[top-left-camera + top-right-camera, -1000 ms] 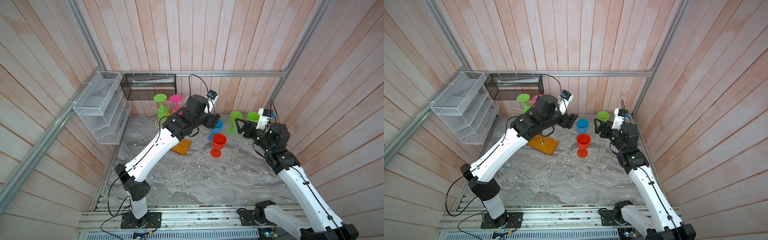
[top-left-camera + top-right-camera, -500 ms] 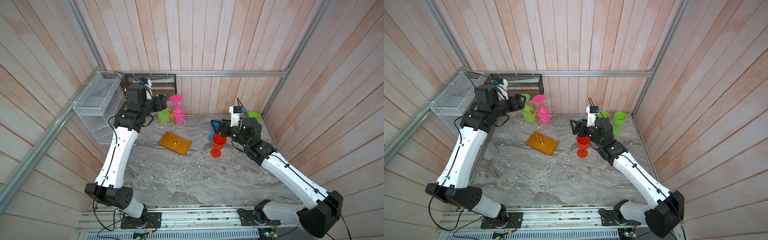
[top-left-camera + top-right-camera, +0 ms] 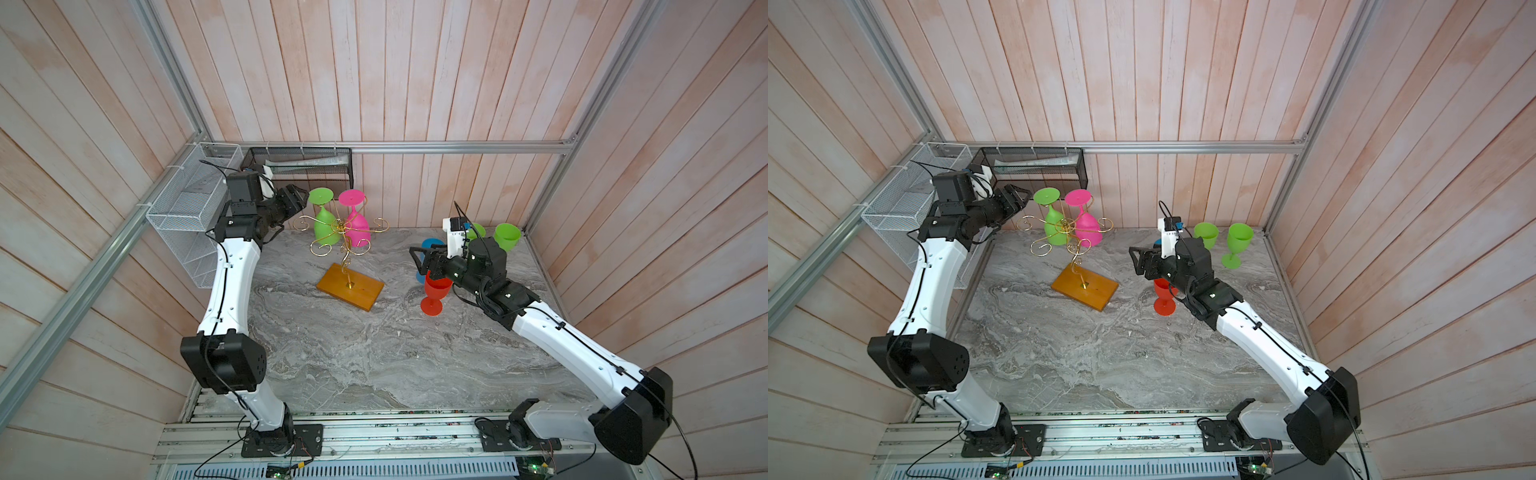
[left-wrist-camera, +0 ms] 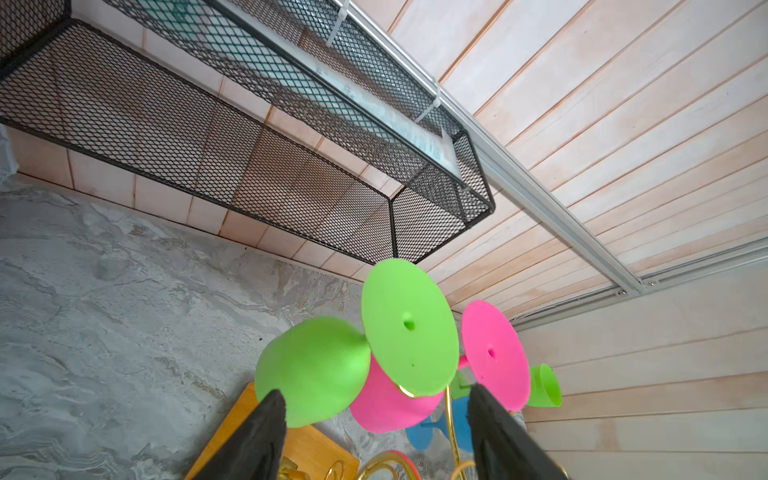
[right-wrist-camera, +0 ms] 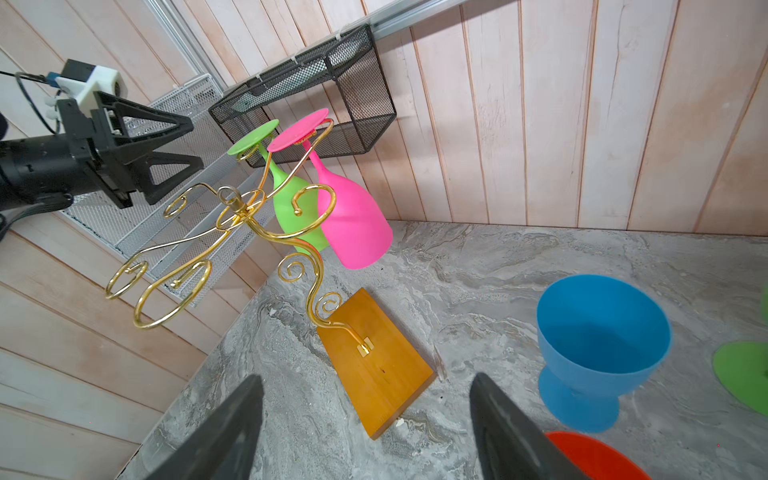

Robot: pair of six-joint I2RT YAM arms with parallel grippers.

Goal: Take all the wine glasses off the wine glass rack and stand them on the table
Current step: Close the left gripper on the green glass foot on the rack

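The wine glass rack (image 3: pixel 350 286) (image 3: pixel 1085 287) (image 5: pixel 374 357), gold wire on an amber wooden base, stands at the back left. A green wine glass (image 3: pixel 324 222) (image 3: pixel 1054 226) (image 4: pixel 311 370) (image 5: pixel 295 212) and a pink one (image 3: pixel 357 226) (image 3: pixel 1087 226) (image 5: pixel 353 220) hang upside down from it. My left gripper (image 3: pixel 302 198) (image 3: pixel 1022 195) (image 4: pixel 374 392) (image 5: pixel 196 141) is open, level with the green glass's foot and just short of it. My right gripper (image 3: pixel 417 262) (image 3: pixel 1136 259) (image 5: pixel 366 378) is open and empty, facing the rack from the right.
A black mesh basket (image 3: pixel 299 164) hangs on the back wall above the rack. A white wire shelf (image 3: pixel 187 212) sits on the left wall behind my left arm. Under my right arm stand a red glass (image 3: pixel 434 291) and a blue glass (image 5: pixel 598 345). Two green glasses (image 3: pixel 1237 243) stand back right.
My left arm swung from the table's middle to the back left, beside the green glass. My right arm came in from the back right over the red glass.
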